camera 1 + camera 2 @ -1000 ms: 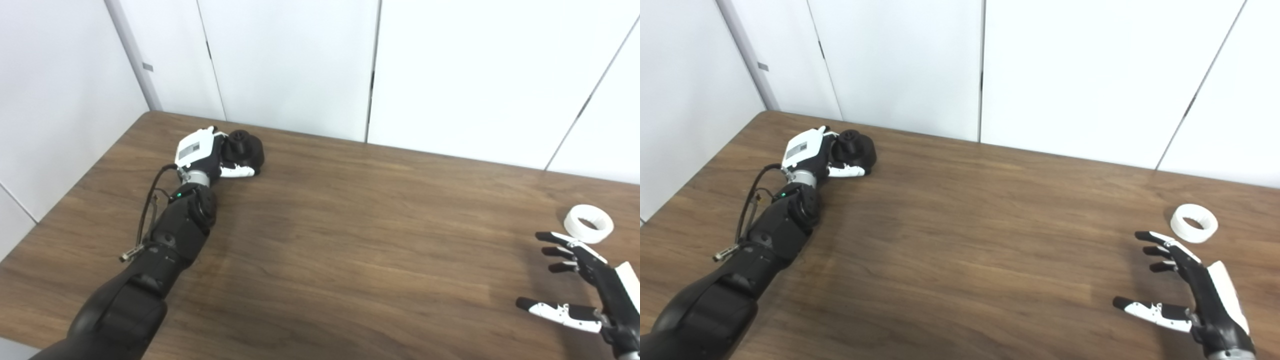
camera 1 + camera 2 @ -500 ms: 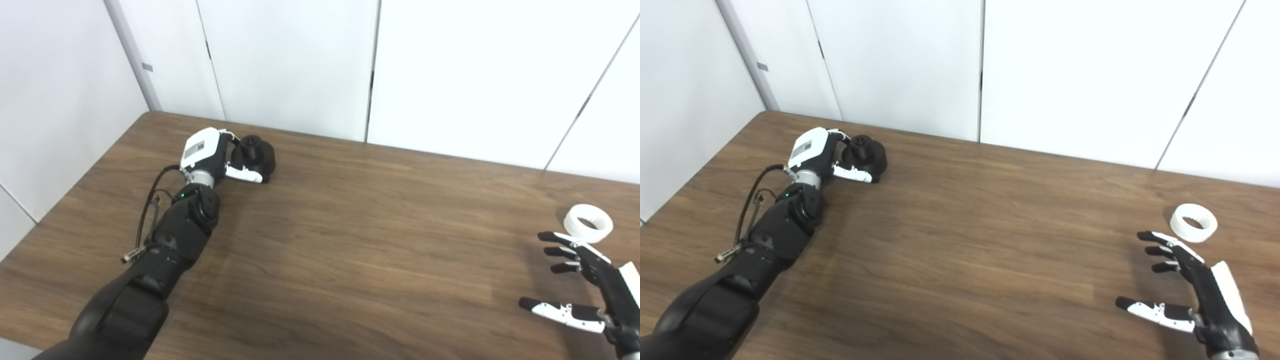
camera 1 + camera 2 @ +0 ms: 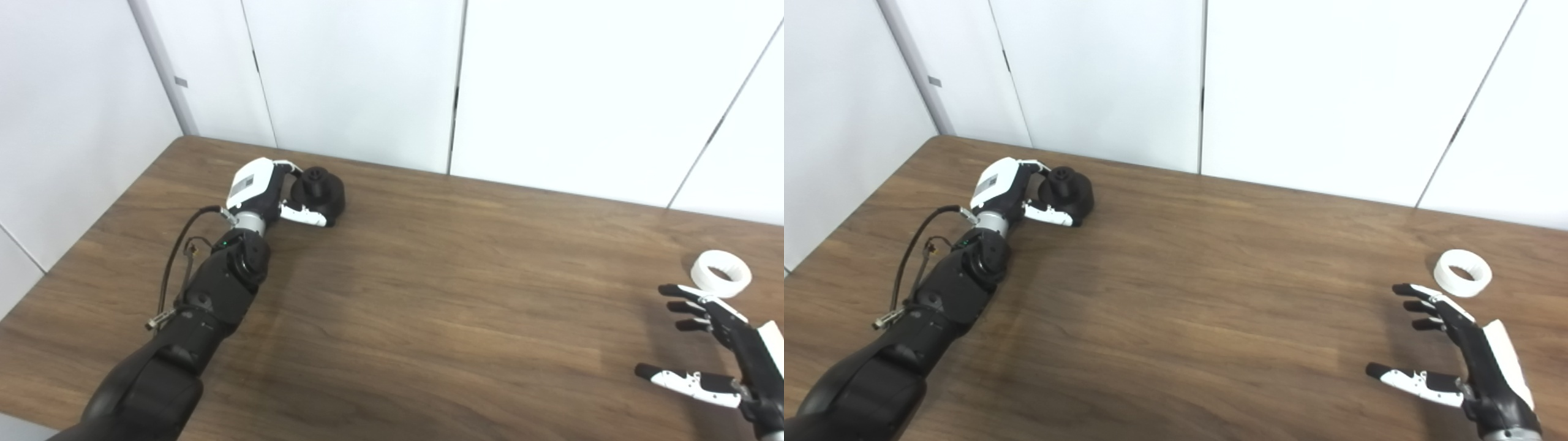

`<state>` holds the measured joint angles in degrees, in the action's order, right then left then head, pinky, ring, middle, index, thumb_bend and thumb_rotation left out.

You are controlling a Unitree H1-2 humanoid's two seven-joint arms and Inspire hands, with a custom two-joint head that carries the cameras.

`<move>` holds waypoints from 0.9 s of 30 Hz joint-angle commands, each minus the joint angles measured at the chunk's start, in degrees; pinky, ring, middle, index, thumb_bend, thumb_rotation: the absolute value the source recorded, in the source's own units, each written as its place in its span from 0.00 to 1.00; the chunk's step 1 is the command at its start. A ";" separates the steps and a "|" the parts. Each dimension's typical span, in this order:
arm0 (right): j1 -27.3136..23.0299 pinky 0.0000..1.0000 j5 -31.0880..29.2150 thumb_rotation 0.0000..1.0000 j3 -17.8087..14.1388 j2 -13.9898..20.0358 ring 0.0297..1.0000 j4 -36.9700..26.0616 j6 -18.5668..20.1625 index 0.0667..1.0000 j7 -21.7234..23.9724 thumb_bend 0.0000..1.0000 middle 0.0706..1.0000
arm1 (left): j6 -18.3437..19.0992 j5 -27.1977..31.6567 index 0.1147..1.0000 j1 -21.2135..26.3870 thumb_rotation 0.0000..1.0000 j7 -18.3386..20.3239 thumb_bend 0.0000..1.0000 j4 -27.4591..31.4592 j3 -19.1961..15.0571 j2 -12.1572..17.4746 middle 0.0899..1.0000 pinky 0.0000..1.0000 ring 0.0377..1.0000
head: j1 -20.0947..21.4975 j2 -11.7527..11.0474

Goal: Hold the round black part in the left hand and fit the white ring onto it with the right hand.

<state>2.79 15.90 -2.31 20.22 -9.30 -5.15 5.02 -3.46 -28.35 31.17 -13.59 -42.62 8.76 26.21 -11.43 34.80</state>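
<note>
Black part knob-up in left hand, white ring flat

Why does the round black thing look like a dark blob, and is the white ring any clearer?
Left eye view: the round black part shows little surface detail, merging with the left hand. Right eye view: the white ring is bright, soft-edged, casting a faint shadow.

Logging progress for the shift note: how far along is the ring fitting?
Early stage. Done: the left hand is closed around the round black part at the far left of the table. In hand: the right hand hovers open, just short of the white ring. Left: picking up the ring, bringing both parts together and fitting the ring on.
</note>
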 commanded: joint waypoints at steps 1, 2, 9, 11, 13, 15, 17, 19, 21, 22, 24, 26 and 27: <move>-1.20 0.66 -0.05 0.14 -0.38 1.03 0.76 -1.42 -1.72 0.74 -0.25 0.68 0.82 | -4.09 1.18 0.42 1.64 0.07 1.66 0.52 1.82 0.12 2.65 0.89 0.93 0.97 | 0.00 0.09; -1.24 0.65 -0.09 0.13 -0.38 1.02 0.75 -1.19 -2.01 0.74 -0.31 0.68 0.82 | -4.73 1.30 0.42 1.35 0.07 3.20 0.52 2.52 0.50 2.99 0.90 0.95 0.98 | 0.00 0.09; -1.44 0.65 -0.14 0.15 -0.31 0.88 0.75 -1.09 -1.86 0.74 -0.23 0.68 0.82 | -10.13 2.52 0.42 0.71 0.07 10.94 0.52 4.59 2.36 4.02 0.92 0.90 0.99 | -0.04 0.26; -1.57 0.65 -0.17 0.15 -0.27 0.82 0.75 -1.22 -1.55 0.74 -0.12 0.68 0.82 | -11.23 3.32 0.42 0.78 0.08 13.24 0.52 4.91 2.60 4.03 0.92 0.91 0.99 | 0.04 0.30; -1.65 0.64 -0.14 0.14 -0.22 0.82 0.75 -1.47 -1.29 0.74 0.04 0.68 0.82 | -12.31 3.88 0.42 0.85 0.08 15.43 0.52 5.34 3.13 4.00 0.93 0.94 1.00 | 0.09 0.41; -1.71 0.63 -0.02 0.15 -0.20 0.83 0.75 -1.70 -0.98 0.74 0.15 0.68 0.82 | -13.26 4.07 0.42 0.92 0.08 17.17 0.52 5.74 3.85 3.87 0.93 0.95 1.00 | 0.09 0.41; -1.76 0.64 -0.04 0.14 -0.21 0.76 0.75 -1.89 -0.57 0.74 0.28 0.68 0.82 | -13.87 4.12 0.42 0.82 0.08 18.69 0.52 6.59 4.64 3.53 0.93 0.97 1.00 | 0.09 0.49; -1.81 0.63 0.01 0.14 -0.23 0.65 0.75 -2.06 -0.41 0.74 0.31 0.68 0.82 | -14.44 4.40 0.42 0.53 0.07 20.19 0.52 7.64 5.25 3.18 0.94 0.98 1.00 | 0.02 0.55; -1.85 0.62 0.04 0.14 -0.26 0.52 0.74 -2.16 -0.30 0.74 0.30 0.68 0.82 | -15.05 4.58 0.42 0.24 0.07 21.55 0.52 8.46 5.85 2.84 0.93 0.98 1.00 | 0.11 0.60; -1.87 0.62 -0.06 0.14 -0.28 0.45 0.74 -2.18 -0.28 0.74 0.31 0.68 0.82 | -15.58 4.46 0.42 0.04 0.07 22.13 0.52 9.01 6.27 2.67 0.93 0.98 1.00 | 0.24 0.68; -1.89 0.62 -0.10 0.13 -0.27 0.39 0.74 -2.29 -0.26 0.74 0.35 0.68 0.82 | -16.31 4.27 0.42 -0.58 0.07 22.85 0.52 10.34 6.95 2.01 0.93 0.97 1.00 | 0.38 0.76; -1.93 0.62 0.01 0.13 -0.23 0.39 0.75 -2.35 -0.37 0.74 0.34 0.68 0.82 | -17.52 4.24 0.42 -1.13 0.07 23.03 0.52 11.10 7.42 1.34 0.93 0.95 1.00 | 0.42 0.78; -1.99 0.63 0.11 0.12 -0.19 0.40 0.74 -2.23 -0.72 0.74 0.24 0.68 0.82 | -17.87 4.13 0.42 -1.34 0.07 23.28 0.52 11.40 7.71 1.07 0.93 0.95 1.00 | 0.40 0.77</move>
<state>2.71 16.17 -2.16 20.16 -9.45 -4.90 5.68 -20.18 -24.06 28.85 9.16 -32.72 16.06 26.97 -10.99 35.51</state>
